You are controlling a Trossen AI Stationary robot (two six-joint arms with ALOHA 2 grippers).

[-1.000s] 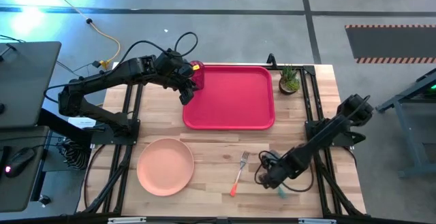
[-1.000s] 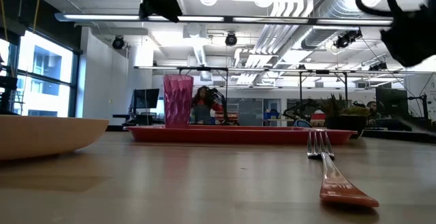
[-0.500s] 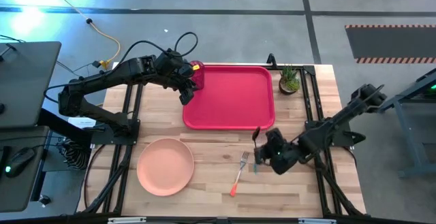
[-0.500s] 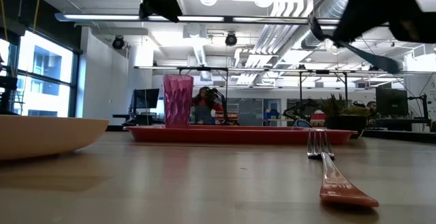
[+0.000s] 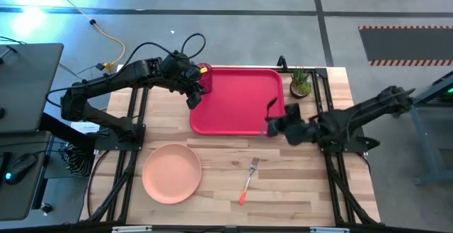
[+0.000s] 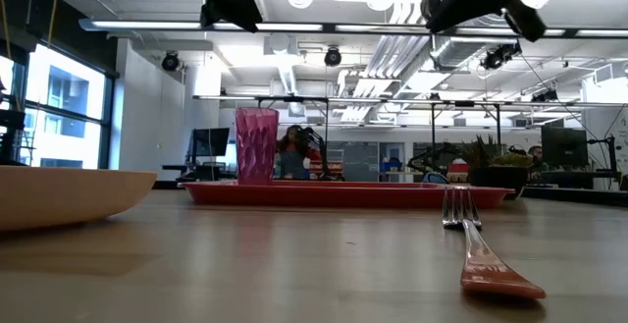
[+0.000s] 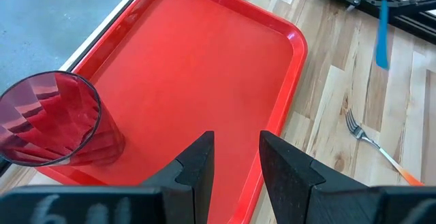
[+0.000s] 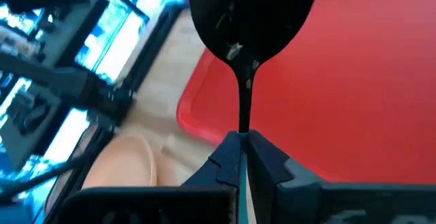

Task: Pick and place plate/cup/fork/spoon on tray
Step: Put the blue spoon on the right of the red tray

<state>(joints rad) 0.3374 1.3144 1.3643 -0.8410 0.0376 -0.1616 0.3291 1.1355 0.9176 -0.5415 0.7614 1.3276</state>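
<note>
The red tray [image 5: 237, 100] lies at the table's far middle. The dark-pink cup [image 5: 205, 74] stands upright in the tray's far left corner [image 7: 51, 118]. My left gripper [image 5: 192, 95] hovers open over the tray's left edge beside the cup, and holds nothing [image 7: 235, 159]. My right gripper [image 5: 274, 124] is shut on the spoon [image 5: 271, 107] above the tray's near right corner. The salmon-pink plate [image 5: 171, 173] and the fork [image 5: 248, 180] lie on the wood near the front edge. My right gripper pinches the spoon between its two fingers at the top of the handle [image 8: 241, 142], just behind the thin dark neck. The spoon runs on along the fingers, its dark bowl [image 8: 252, 13] ahead of the tips. It is lifted clear, above the tray.
A small green potted plant [image 5: 300, 83] stands on the wood just right of the tray's far right corner. Bare wood lies between the tray's near rim and the plate and fork. Dark frame rails run along the table's left and right sides.
My right gripper has risen from the table's near right part with the spoon and gone toward the far edge and left, to the tray's near right corner. The spoon is lifted clear of the wood. The left arm has kept still.
</note>
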